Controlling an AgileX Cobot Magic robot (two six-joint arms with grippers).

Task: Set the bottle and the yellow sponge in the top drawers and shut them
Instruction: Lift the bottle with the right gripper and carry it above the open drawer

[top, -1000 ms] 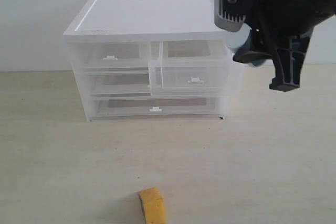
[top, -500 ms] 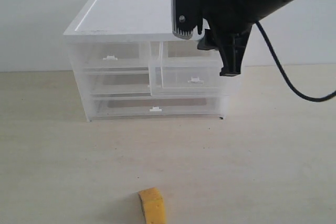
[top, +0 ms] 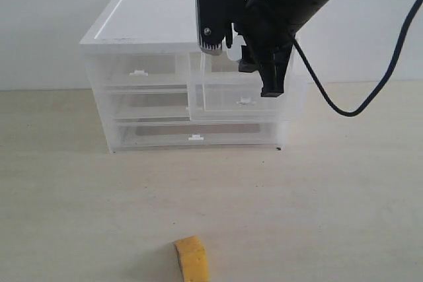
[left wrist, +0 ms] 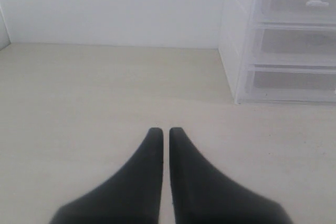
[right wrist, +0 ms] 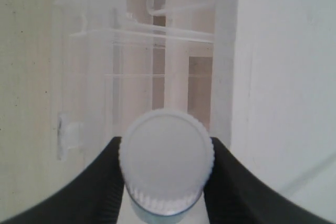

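We had the right gripper (right wrist: 165, 149) grasping the bottle (right wrist: 166, 174) at the open top drawer (top: 228, 102); left gripper (left wrist: 166, 134) clenched empty, yellow sponge (top: 192, 260) by the bench's (top: 330, 196) front edge.

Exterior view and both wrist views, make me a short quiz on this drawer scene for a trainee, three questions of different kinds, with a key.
1. Where does the sponge lie?
2. True or false: the left gripper is shut.
3. The right gripper holds: A the bottle, B the sponge, C nothing.

Key: 1 on the table, in front of the cabinet; 2 true; 3 A.
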